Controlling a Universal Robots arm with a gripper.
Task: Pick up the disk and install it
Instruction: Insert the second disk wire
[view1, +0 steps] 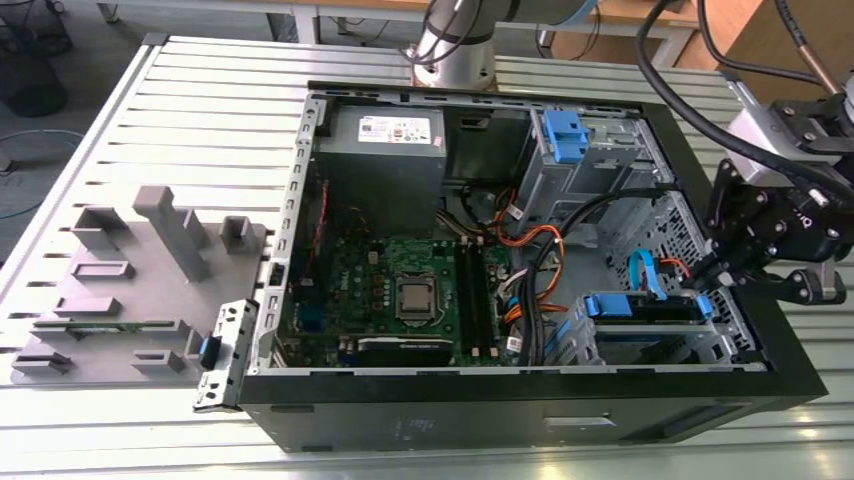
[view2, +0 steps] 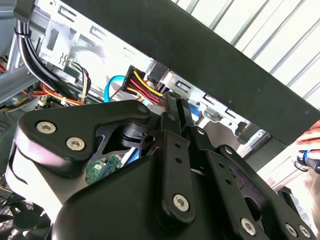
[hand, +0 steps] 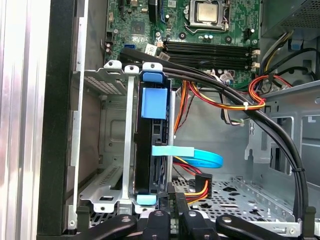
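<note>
You are at the seating stage of the install: the flat black hard drive in its blue plastic carrier frame (hand: 150, 145) already stands on edge inside the metal drive cage, at the corner of the open black computer case (view1: 534, 425) towards the exterior view's right, and it is not lifted clear of the cage. The black gripper (hand: 172, 220) hangs just beside the rear edge of the drive. Its 2 fingers (view2: 171, 112) are drawn together, with almost no gap, and I see nothing clamped between them. Whether their tips touch the drive I cannot tell. In my judgement, any further motion here calls for a straight, slow line along the cage rails, because the red, yellow and black power lead (hand: 192, 187) and the light blue flat data cable (hand: 200, 159) lie very near the fingertips and could be caught. The thick black cable bundle (hand: 240, 100) also crosses close above the cage. The case lies open on a ribbed aluminium table (view1: 160, 110), with a grey fixture block (view1: 120, 270) well apart towards the exterior view's left. Behind them you see the arm's base (view1: 454, 40) and a grey floor.
</note>
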